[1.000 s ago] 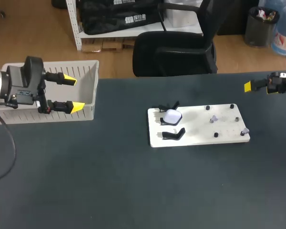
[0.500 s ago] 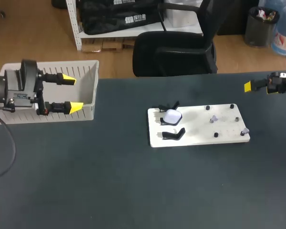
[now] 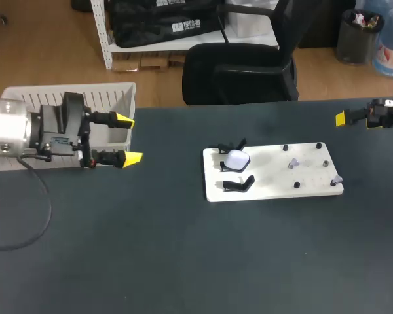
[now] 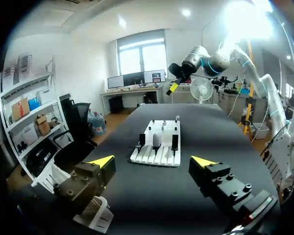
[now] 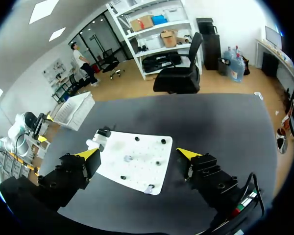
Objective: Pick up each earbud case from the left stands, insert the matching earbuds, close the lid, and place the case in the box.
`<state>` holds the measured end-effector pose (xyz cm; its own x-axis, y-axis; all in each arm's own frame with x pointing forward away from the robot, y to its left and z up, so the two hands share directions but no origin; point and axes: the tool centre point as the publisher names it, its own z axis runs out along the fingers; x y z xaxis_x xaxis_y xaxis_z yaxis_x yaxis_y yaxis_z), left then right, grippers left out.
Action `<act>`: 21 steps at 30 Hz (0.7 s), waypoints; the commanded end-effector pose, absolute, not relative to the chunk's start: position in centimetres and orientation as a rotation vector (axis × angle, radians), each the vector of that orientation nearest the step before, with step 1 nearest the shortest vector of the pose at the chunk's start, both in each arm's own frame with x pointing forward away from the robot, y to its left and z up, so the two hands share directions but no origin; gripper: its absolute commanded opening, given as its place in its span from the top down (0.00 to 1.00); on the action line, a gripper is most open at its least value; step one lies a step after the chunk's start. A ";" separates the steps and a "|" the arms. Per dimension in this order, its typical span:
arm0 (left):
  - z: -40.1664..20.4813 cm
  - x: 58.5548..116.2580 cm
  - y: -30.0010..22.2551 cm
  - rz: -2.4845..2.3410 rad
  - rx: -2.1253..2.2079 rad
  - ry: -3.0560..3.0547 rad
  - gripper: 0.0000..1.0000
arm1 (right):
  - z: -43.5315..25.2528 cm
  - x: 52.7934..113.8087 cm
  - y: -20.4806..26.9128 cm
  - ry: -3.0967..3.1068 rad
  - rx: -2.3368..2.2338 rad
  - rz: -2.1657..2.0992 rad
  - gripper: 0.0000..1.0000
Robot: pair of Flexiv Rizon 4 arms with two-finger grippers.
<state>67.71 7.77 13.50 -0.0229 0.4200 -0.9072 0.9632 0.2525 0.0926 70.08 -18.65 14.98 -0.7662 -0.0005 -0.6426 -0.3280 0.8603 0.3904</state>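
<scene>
**One case on its stand, not yet picked up; both grippers empty**

Head view. A white board (image 3: 275, 190) is seen right of the table's middle. Three black stands are counted at its left end. Only the middle stand (image 3: 225, 166) is loaded, with a white earbud case (image 3: 236, 158). The outer two are noted as bare. Two small pale pieces, taken for the earbuds (image 3: 293, 163), are seen among the black pegs at the board's right end. The grey box (image 3: 114, 88) sits at the far left edge. Its inside is largely hidden by the left arm, so a count of finished cases cannot be made. The left gripper (image 3: 128, 139) is held just beside the box, well apart from the board, spread wide with nothing in it. The right gripper (image 3: 344, 118) is parked near the far right edge, and only one yellow tip is shown.

Left wrist view. The left gripper (image 4: 153, 161) is confirmed wide open and empty. The board (image 4: 154, 157) lies well ahead of it, with the case (image 4: 157, 139) upright on its stand.

Right wrist view. The right gripper (image 5: 137, 154) is likewise spread wide with nothing held, facing the board (image 5: 137, 169). The case (image 5: 93, 142) is seen at the board's far end, beyond one fingertip.

Judgement: for this case every step is left, namely pick-up, earbuds in, lid shut, and placing in the box. The lid's state cannot be told.
</scene>
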 end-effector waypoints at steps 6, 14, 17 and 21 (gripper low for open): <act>11.4 69.0 2.8 -0.794 1.351 1.598 0.00 | 15.0 70.1 -18.6 2.372 -0.237 0.647 0.00; 9.5 68.8 -1.5 -0.832 1.416 1.560 0.00 | 15.0 70.1 -18.6 2.372 -0.237 0.647 0.00; 8.7 68.7 -2.7 -0.849 1.428 1.570 0.00 | 15.0 70.1 -18.6 2.372 -0.237 0.647 0.00; 8.0 68.6 -3.4 -0.856 1.420 1.610 0.00 | 15.0 70.1 -18.6 2.372 -0.237 0.647 0.00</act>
